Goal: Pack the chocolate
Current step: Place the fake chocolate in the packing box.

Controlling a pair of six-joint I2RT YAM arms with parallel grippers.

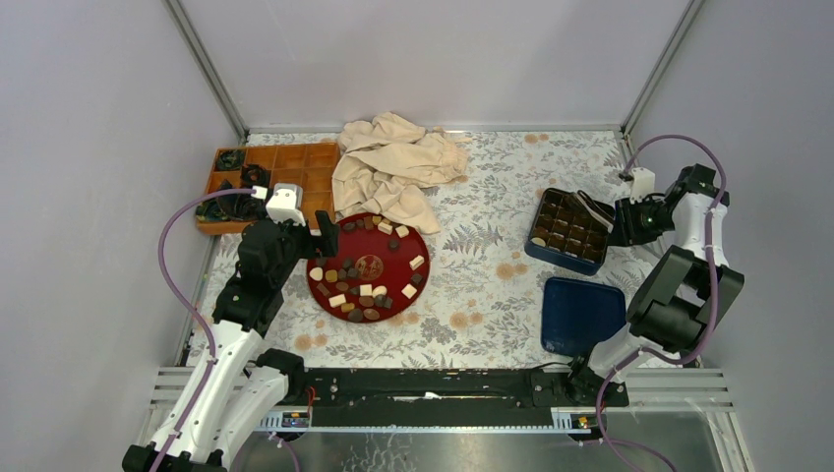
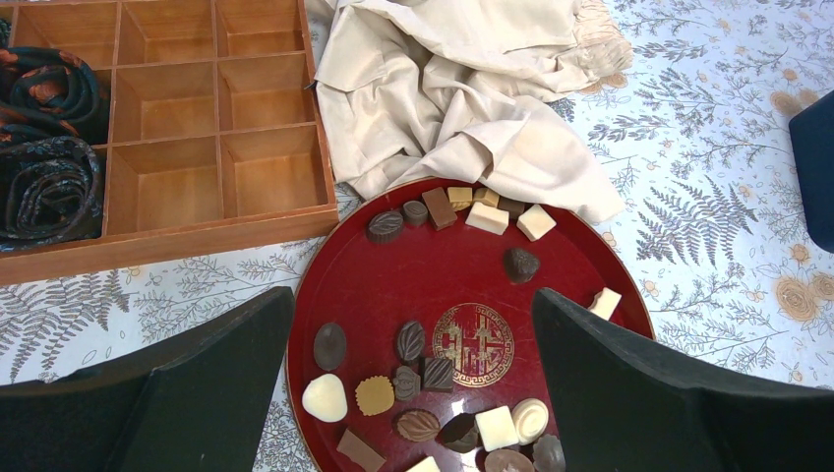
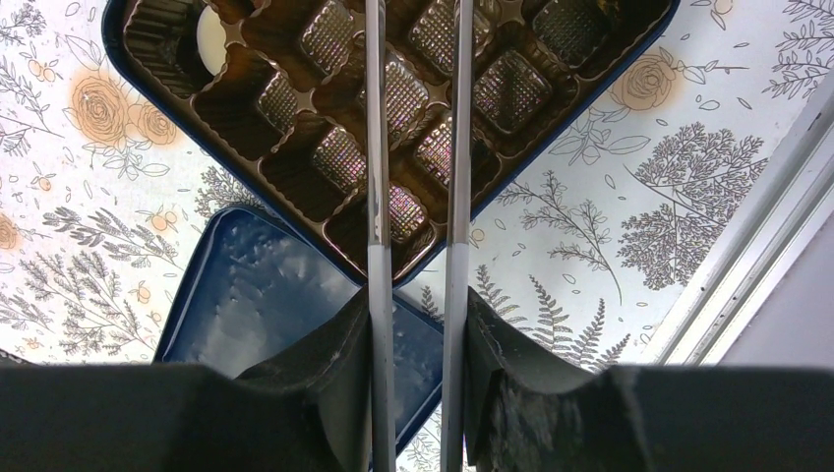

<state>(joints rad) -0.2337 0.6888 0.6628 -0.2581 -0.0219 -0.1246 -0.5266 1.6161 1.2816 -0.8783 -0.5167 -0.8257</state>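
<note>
Many chocolate pieces [image 1: 366, 291] lie on the red plate [image 1: 391, 270] at 4 o'clock from the wide-open left pincer [image 1: 325, 236], the nearer one; the right pincer [image 3: 417, 324] grips tweezers [image 3: 376, 147] over the blue box [image 1: 580, 246], well apart.

Chocolate [image 1: 366, 290] on a red plate [image 1: 395, 264], beige cloth [image 1: 393, 157] just behind.

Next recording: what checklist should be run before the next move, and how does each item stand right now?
1. Left gripper open above chocolate on the red plate: ok.
2. Cloth clear of the plate: not ok, it overlaps the far rim.
3. Right gripper shut on the tweezers: ok.
4. Tweezer tips empty: cannot tell, out of view.
5. Box has free cells: ok.
6. Lid off the box: ok.
</note>
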